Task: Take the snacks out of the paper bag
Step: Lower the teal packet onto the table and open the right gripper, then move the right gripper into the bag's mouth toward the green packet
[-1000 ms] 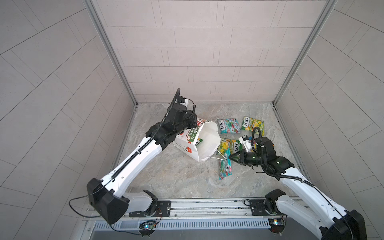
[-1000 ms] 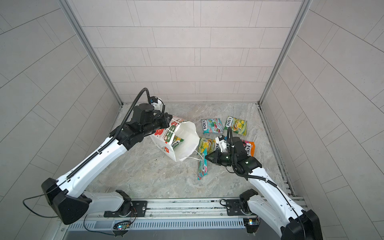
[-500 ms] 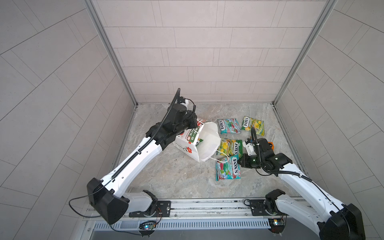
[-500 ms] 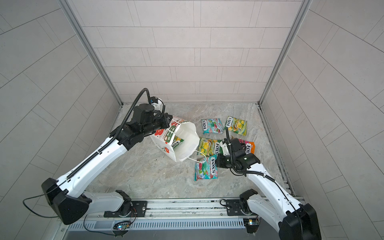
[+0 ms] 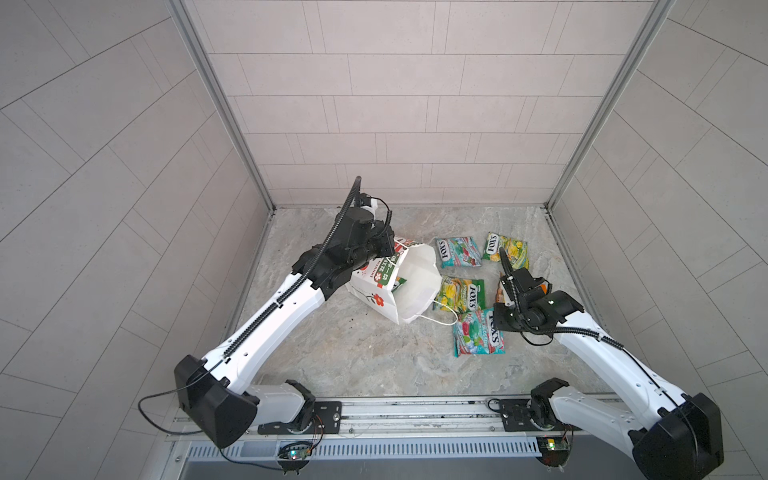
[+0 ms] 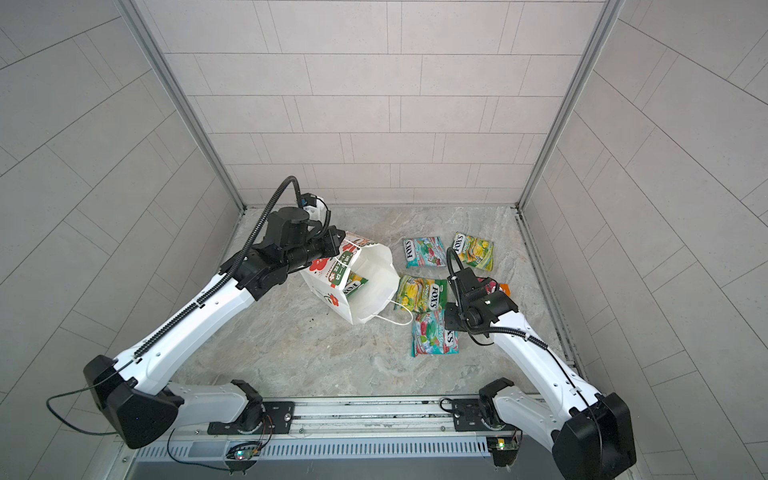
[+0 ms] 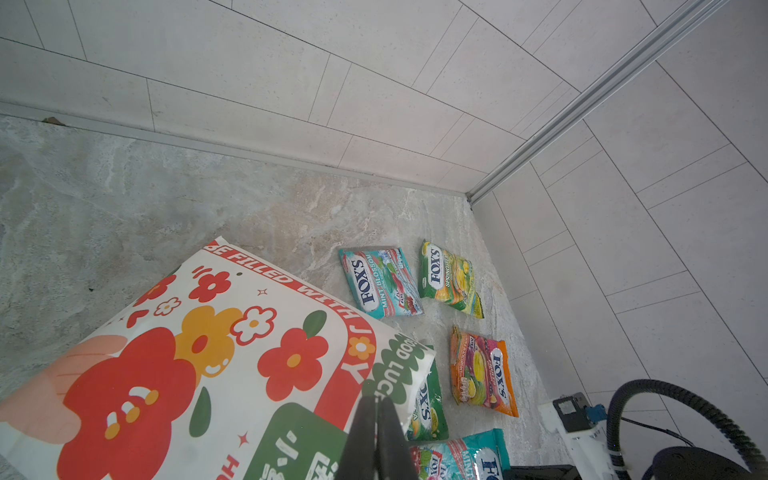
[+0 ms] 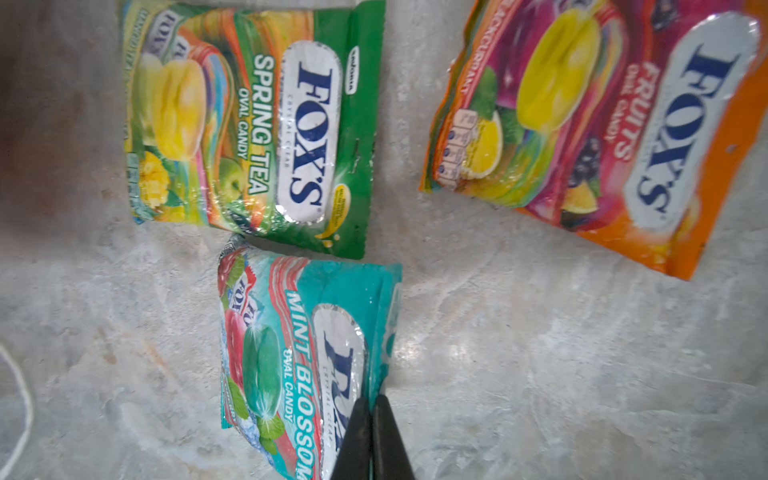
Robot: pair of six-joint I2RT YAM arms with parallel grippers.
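- Since a second ago the near teal packet (image 5: 478, 337) has gone from hanging edge-on at the right gripper (image 8: 372, 399) to lying flat, label up, on the table (image 5: 353, 353). The bag and the left arm have kept their places.
- Left gripper (image 7: 376, 411): its jaws are pressed together on the rim of the paper bag (image 5: 378, 286). It holds the bag tipped on its side with the mouth turned toward the right arm, probably so that arm can reach in.
- One green packet (image 6: 355, 284) shows inside the bag's mouth, so the emptying is not yet done.
- A cord handle (image 5: 440, 320) trails from the mouth across the table.
- Just beside the mouth lies the middle yellow-green packet (image 5: 459, 294).
- The far teal packet (image 5: 457, 251) and far yellow-green packet (image 5: 505, 249) lie side by side toward the back wall.
- The orange packet (image 8: 602, 137) lies further right, largely under the right arm in both top views. None of the packets overlap, which seems meant to keep each in plain sight.
- Right gripper: its fingers stand nearly together with a thin slit between them. The near teal packet's raised edge runs up to their tips, and I cannot tell whether they pinch it or have let go.
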